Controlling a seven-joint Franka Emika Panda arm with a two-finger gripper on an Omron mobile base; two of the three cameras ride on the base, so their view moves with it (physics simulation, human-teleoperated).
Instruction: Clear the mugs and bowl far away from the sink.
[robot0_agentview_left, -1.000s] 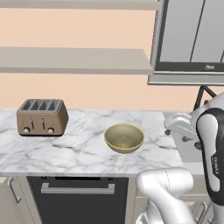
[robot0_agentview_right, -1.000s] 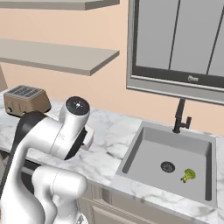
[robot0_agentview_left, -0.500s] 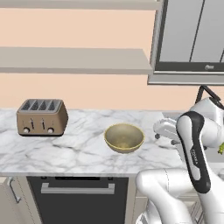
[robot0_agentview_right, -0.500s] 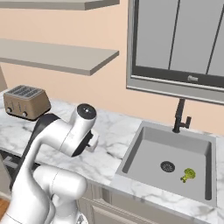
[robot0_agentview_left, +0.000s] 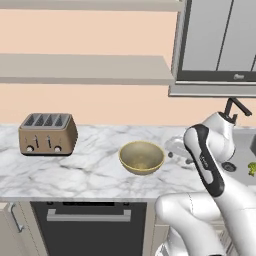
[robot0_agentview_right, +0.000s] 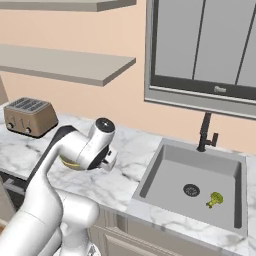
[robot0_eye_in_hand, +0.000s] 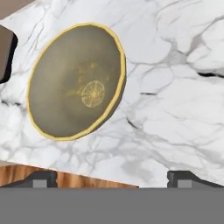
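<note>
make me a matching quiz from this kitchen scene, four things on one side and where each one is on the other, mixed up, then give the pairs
Things:
1. bowl
2. toaster
3. broccoli
4. faucet

Places:
A. in the sink basin, beside the drain
B. at the back edge of the sink, under the window
C. on the marble counter, between the toaster and the sink
D. on the counter at its far end from the sink

Pairs: 1-C, 2-D, 3-A, 4-B
</note>
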